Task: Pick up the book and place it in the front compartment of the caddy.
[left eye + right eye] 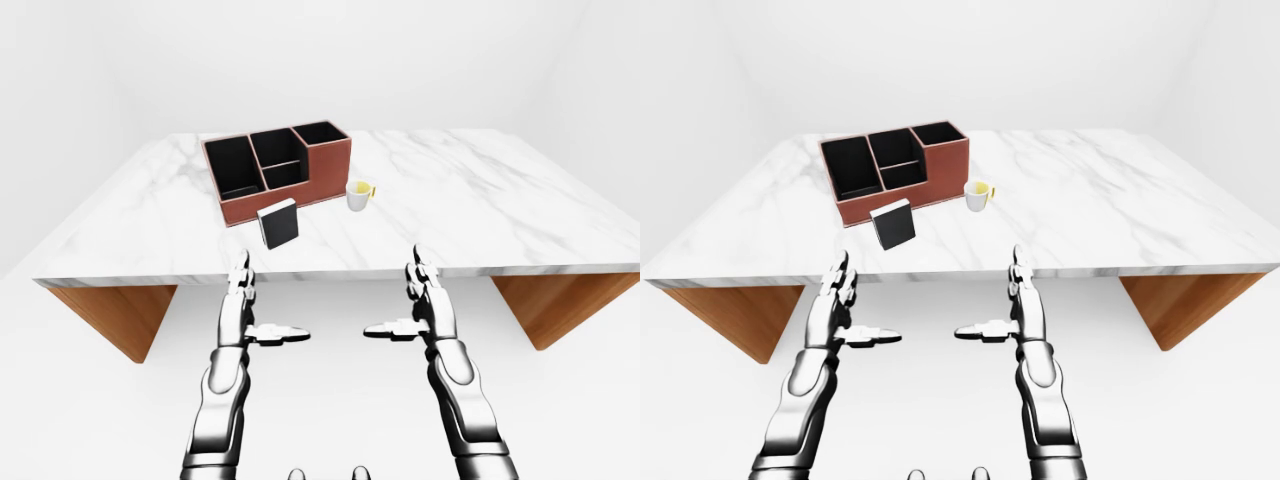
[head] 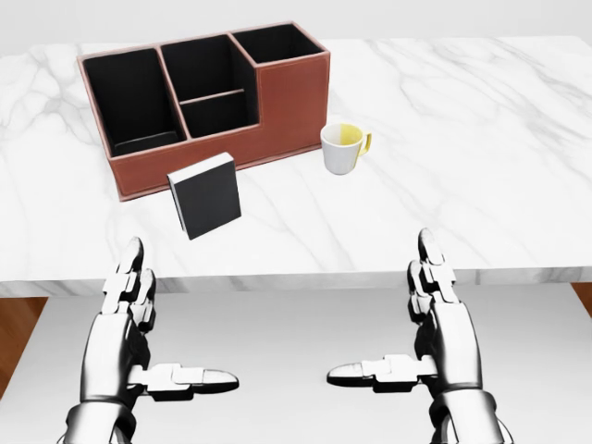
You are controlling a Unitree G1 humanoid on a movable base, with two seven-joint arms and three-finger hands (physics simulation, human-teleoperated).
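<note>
A black book (image 2: 205, 196) with a white edge stands upright on the marble table (image 2: 481, 185), just below the brown caddy (image 2: 208, 97) in the head view. The caddy has several black-lined compartments, all showing nothing inside. My left hand (image 2: 153, 338) hovers below the table's near edge, fingers spread, thumb pointing inward, holding nothing. My right hand (image 2: 416, 333) mirrors it on the right side, also open. Both hands are well short of the book.
A white mug (image 2: 342, 149) with a yellow inside and handle stands right of the caddy. The table rests on brown wooden supports (image 1: 110, 310) at both ends. White floor and walls surround it.
</note>
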